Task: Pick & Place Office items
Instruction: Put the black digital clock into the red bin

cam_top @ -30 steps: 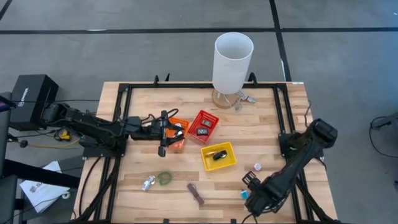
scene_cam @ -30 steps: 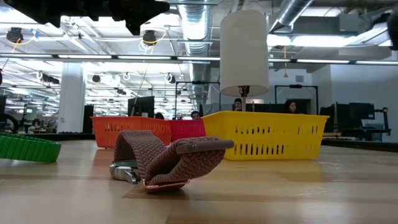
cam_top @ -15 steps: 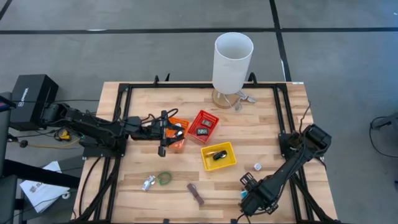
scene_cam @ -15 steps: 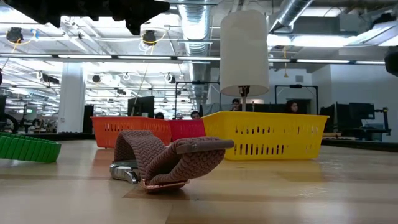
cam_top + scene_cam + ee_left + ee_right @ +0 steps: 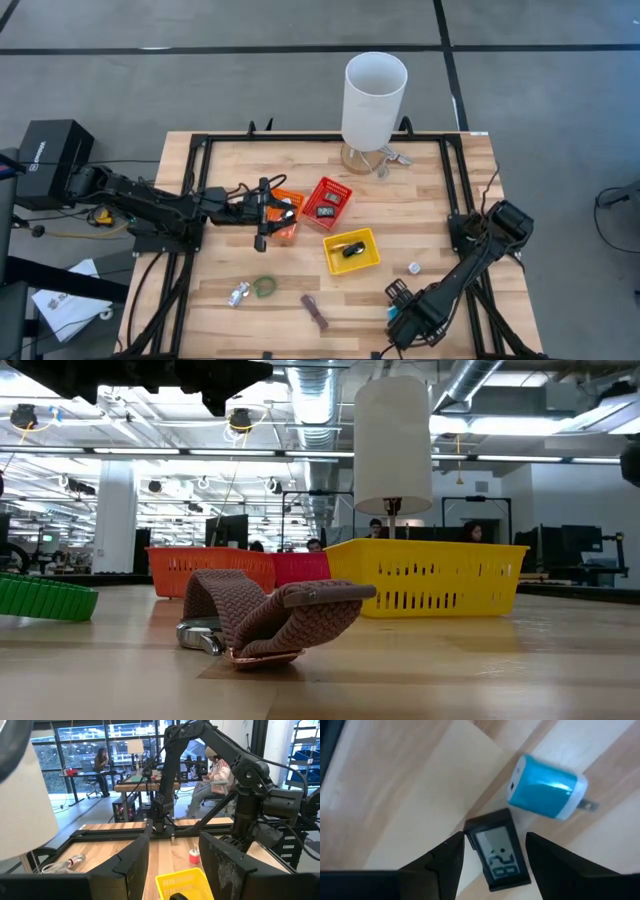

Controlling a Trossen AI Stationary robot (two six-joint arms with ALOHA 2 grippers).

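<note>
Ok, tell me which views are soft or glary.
Right wrist view: blue plug adapter and small black display close up, slightly soft. Low view: brown strap sharp, bright ceiling lights behind. Left wrist view: white cylinder blurred.

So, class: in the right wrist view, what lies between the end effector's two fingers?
A small black digital display lies flat on the wood between the open fingers, with a blue charger plug just beyond it.

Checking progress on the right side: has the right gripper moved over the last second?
Yes. In the high view the right gripper has moved down toward the table top, with hardly any sideways shift.
</note>
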